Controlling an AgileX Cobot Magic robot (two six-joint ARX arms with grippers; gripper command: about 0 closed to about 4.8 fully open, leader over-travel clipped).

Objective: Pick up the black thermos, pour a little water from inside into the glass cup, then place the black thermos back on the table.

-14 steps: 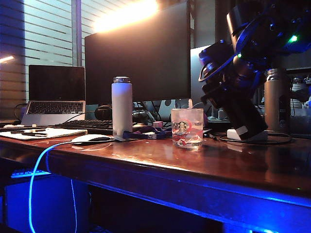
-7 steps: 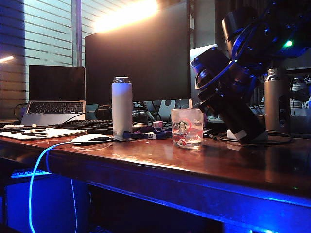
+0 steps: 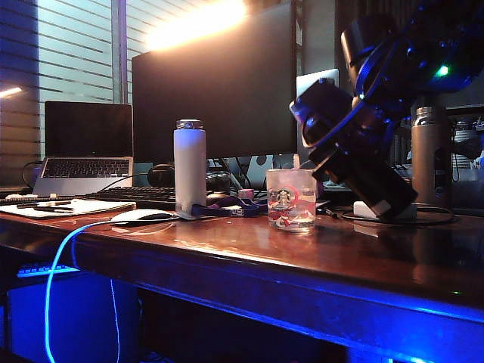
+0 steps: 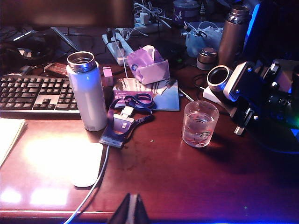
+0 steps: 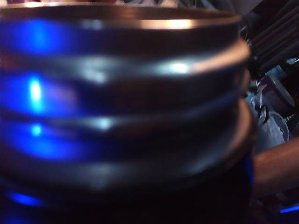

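Observation:
My right gripper (image 3: 349, 130) is shut on the black thermos (image 3: 376, 178) and holds it steeply tilted. Its shiny open mouth (image 4: 218, 78) leans toward the glass cup (image 3: 291, 198), just above and to the right of the cup's rim. In the left wrist view the glass cup (image 4: 200, 123) shows some water. The thermos's threaded metal neck (image 5: 121, 93) fills the right wrist view and hides the fingers. My left gripper (image 4: 132, 208) is shut and empty, hovering over the front edge of the table (image 3: 318, 261), well in front of the cup.
A white bottle (image 3: 190, 165) stands left of the cup, with a mouse (image 3: 141, 216) and a blue lanyard badge (image 4: 124, 126) near it. A bronze flask (image 3: 429, 155) stands behind the right arm. A monitor (image 3: 215, 83), a laptop (image 3: 87, 147) and a keyboard (image 4: 32, 93) line the back.
The right gripper has tipped the thermos further over, and its top has swung left toward the cup. The cup and the left gripper have not moved.

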